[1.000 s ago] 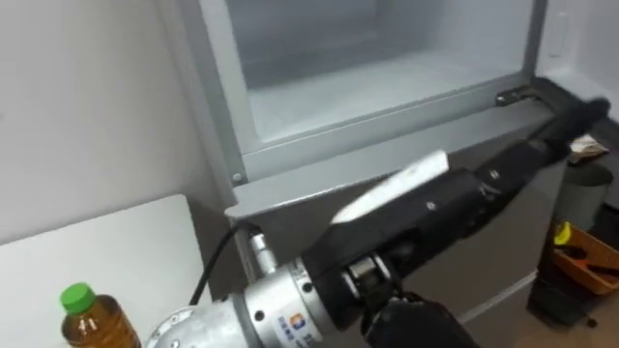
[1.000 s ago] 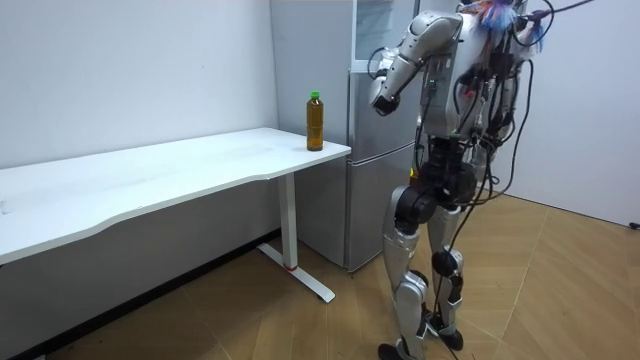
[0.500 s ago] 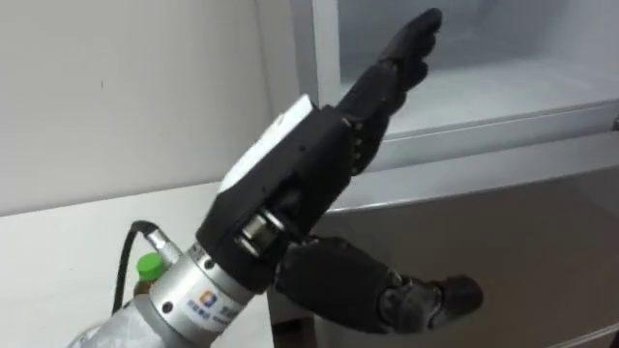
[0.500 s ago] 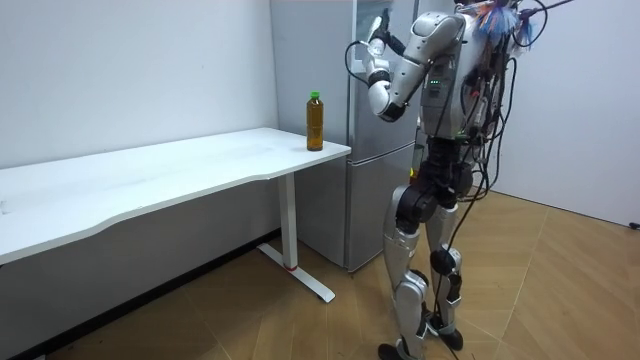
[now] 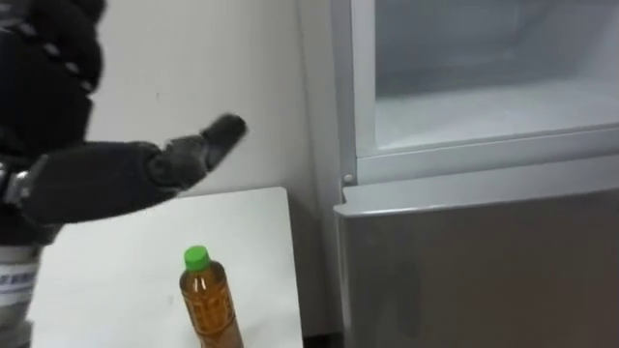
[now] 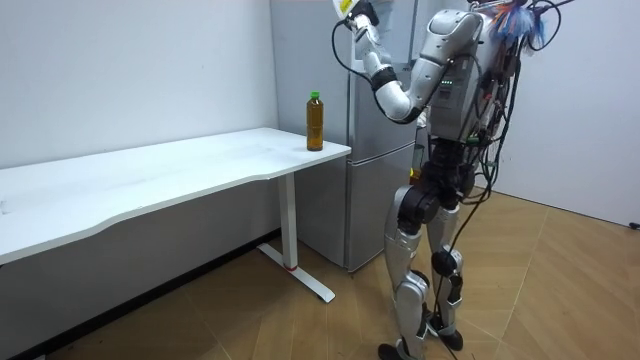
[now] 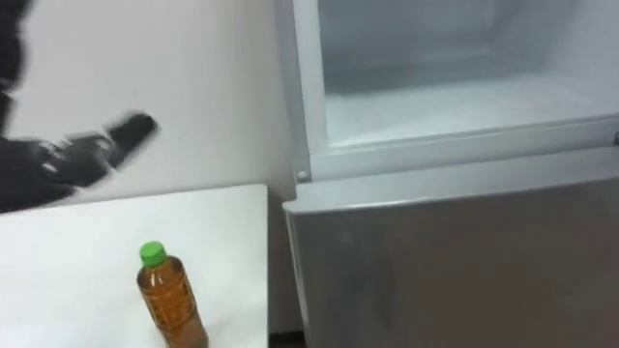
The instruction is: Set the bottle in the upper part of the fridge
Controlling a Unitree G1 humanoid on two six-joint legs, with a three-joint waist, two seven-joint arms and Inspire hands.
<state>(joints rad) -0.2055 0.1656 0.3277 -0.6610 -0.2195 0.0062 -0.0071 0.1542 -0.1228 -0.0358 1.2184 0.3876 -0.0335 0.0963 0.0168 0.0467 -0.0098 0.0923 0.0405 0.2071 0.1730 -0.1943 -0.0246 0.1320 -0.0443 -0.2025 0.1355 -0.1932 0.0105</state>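
The bottle holds amber liquid under a green cap and stands upright on the white table's corner, just left of the fridge. In the room view the bottle is at the table end nearest the robot. My left hand is raised high at the left, open and holding nothing, well above the bottle and apart from it. The room view has that left hand up at about shoulder height. The upper fridge compartment stands open, with a bare white shelf inside.
The lower fridge door is closed, grey and flat. A white wall runs behind the table. In the room view the robot stands on a wooden floor close in front of the fridge, beside the long table.
My left arm has swung from in front of the fridge up and to the left, over the table. The camera has turned left, so the bottle shows more fully.
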